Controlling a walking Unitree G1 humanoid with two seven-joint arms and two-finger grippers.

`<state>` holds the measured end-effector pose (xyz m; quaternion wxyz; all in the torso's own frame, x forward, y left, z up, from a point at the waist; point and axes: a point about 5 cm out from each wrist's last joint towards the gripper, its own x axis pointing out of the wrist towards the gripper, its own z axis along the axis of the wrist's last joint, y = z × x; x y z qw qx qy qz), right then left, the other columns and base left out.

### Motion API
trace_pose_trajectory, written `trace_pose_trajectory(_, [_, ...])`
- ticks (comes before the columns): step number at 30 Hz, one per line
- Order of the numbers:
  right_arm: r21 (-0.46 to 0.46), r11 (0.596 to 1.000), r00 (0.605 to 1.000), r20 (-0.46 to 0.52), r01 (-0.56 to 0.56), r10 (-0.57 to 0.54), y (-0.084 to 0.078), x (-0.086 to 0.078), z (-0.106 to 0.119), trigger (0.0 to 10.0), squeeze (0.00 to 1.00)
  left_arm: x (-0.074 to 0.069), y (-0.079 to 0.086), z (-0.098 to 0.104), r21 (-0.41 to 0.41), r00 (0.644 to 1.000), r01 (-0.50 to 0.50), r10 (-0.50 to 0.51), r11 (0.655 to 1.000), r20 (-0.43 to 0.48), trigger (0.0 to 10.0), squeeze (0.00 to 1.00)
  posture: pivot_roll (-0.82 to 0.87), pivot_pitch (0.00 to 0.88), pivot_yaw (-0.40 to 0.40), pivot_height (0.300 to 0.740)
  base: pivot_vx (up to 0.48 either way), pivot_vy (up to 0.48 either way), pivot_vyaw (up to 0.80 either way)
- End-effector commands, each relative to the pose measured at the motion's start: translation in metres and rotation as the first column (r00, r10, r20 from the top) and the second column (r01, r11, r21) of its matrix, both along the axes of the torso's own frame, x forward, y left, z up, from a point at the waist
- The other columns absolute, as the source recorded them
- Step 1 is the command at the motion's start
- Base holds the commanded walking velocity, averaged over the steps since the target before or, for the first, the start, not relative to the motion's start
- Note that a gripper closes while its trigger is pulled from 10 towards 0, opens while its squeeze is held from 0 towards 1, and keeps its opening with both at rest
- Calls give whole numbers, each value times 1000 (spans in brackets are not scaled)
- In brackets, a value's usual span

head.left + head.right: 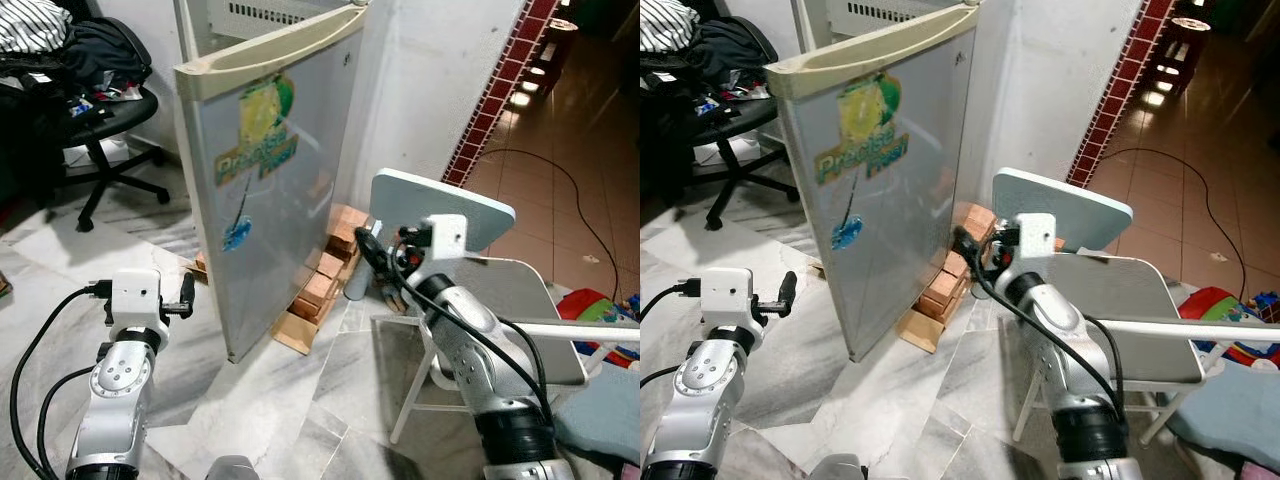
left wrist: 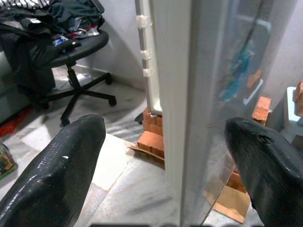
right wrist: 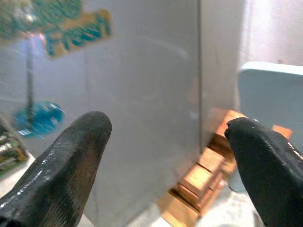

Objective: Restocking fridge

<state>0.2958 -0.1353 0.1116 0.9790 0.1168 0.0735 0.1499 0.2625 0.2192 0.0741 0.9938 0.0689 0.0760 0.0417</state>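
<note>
Risk lies at the fridge door (image 1: 270, 180), swung wide on a fridge propped on bricks (image 1: 325, 275); a hard push could shift it; left gripper (image 2: 165, 161) gapes wide, empty, short of the door's edge; right gripper (image 3: 165, 156) likewise spread and empty; shelves and contents hidden; no stock visible.
</note>
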Motion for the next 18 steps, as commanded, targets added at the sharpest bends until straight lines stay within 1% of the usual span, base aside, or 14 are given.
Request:
trace_pose_trajectory(1, [-23, 999, 1000, 5, 28, -28, -6, -1, -2, 10000, 0, 2, -1, -2, -4, 1000, 6, -6, 1000, -14, 10000, 0, 130, 0, -67, 740, 0, 480, 0])
trace_pose_trajectory(4, [-36, 998, 999, 7, 43, -43, -8, -2, -3, 10000, 0, 4, 0, -1, -4, 1000, 5, -5, 1000, -10, 10000, 0, 129, 0, -67, 740, 0, 480, 0])
trace_pose_trajectory(10, [-43, 997, 998, 24, 62, -61, -9, -2, -3, 10000, 0, 5, 1, -1, 1, 1000, 1, -1, 1000, -9, 10000, 0, 129, 0, -67, 740, 0, 480, -800])
trace_pose_trajectory(16, [-46, 997, 997, 30, 69, -68, -9, -1, -4, 10000, 0, 4, 2, -2, 12, 1000, 0, 0, 1000, -8, 10000, 0, 131, 0, -68, 740, 0, 480, 0])
trace_pose_trajectory(18, [-43, 997, 997, 31, 71, -69, -7, 0, -3, 10000, 0, 4, 3, -3, 7, 1000, -14, 14, 1000, -11, 10000, 0, 131, 0, -66, 740, 0, 480, 0])
